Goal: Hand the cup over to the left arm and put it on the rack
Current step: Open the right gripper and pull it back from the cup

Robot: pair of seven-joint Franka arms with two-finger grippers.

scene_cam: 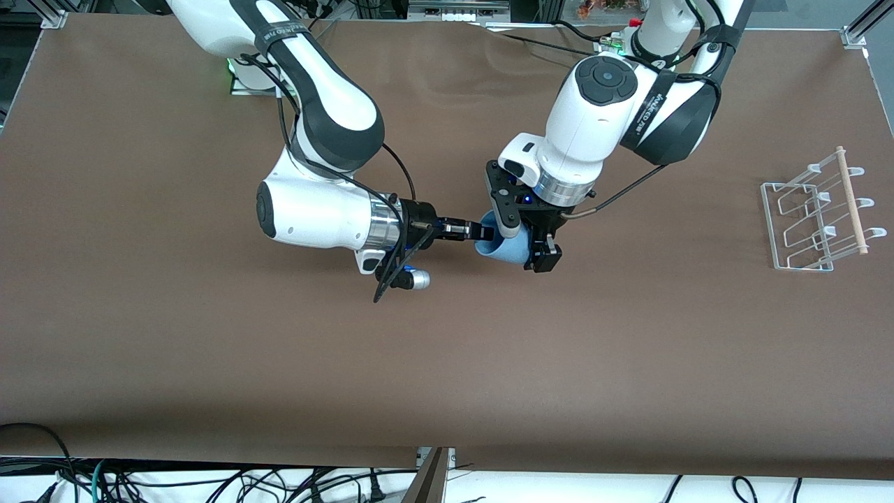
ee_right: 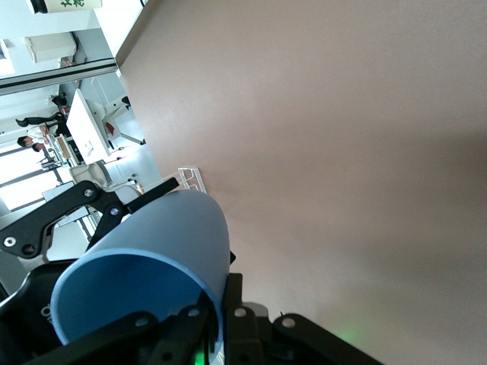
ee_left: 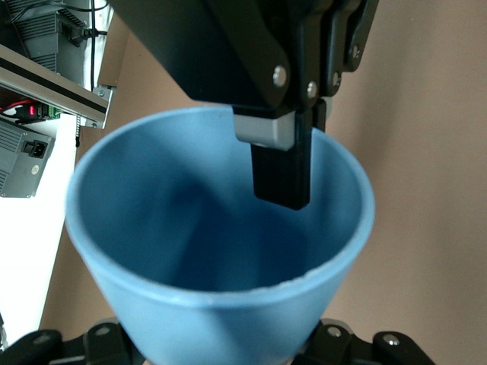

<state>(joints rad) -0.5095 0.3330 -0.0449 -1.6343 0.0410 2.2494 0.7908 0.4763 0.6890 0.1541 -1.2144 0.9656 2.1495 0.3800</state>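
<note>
The light-blue cup (scene_cam: 504,249) lies on its side in the air over the table's middle, between both grippers. My right gripper (scene_cam: 482,229) is shut on its rim: one finger (ee_left: 281,175) is inside the cup (ee_left: 213,228) and the other is outside. In the right wrist view the cup wall (ee_right: 152,251) sits between that gripper's (ee_right: 226,308) jaws. My left gripper (scene_cam: 525,241) reaches down from above, with a finger against each side of the cup's body, shut on it (ee_left: 217,351). The rack (scene_cam: 817,209) stands at the left arm's end of the table.
The rack has a light wooden dowel (scene_cam: 853,199) along its top and several clear loop pegs. The brown table (scene_cam: 447,363) spreads wide around the arms. Cables hang below the table's near edge (scene_cam: 209,482).
</note>
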